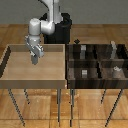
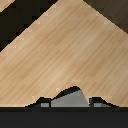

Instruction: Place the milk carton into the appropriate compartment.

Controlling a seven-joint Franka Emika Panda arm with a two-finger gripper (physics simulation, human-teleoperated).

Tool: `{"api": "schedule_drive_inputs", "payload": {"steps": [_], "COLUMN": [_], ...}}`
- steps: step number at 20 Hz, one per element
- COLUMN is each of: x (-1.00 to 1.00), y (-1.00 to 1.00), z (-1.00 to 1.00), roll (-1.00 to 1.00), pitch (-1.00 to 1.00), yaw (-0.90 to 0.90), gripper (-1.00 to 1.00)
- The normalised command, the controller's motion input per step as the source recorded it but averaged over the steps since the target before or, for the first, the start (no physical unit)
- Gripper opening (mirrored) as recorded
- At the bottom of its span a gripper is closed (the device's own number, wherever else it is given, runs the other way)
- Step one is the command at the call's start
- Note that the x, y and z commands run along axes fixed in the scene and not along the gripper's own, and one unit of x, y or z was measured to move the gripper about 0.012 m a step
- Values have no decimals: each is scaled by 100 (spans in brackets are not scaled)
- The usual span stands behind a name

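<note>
your gripper (image 1: 35,58), at the exterior view's left, pinches the milk carton (image 2: 70,97); swing fast and it could slip out.

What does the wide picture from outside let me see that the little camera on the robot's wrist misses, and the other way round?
Only the exterior view shows the whole arm, the dark tray of compartments on that view's right holding several small grey items, and the table legs over the wood floor.

Only the wrist view shows, close up, a grey peaked object, likely the milk carton, sitting between the fingers.

Both show the pale wooden tray under the arm; its floor fills most of the wrist view.
</note>
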Motion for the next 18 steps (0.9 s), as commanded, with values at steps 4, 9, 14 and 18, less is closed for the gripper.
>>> {"api": "schedule_drive_inputs", "payload": {"steps": [4, 9, 14, 18], "x": [0, 0, 0, 0], "y": [0, 0, 0, 25], "z": [75, 100, 100, 100], "roll": [0, 0, 0, 0], "pitch": [0, 0, 0, 0], "yaw": [0, 0, 0, 0], "gripper": [-100, -100, -100, -100]}}
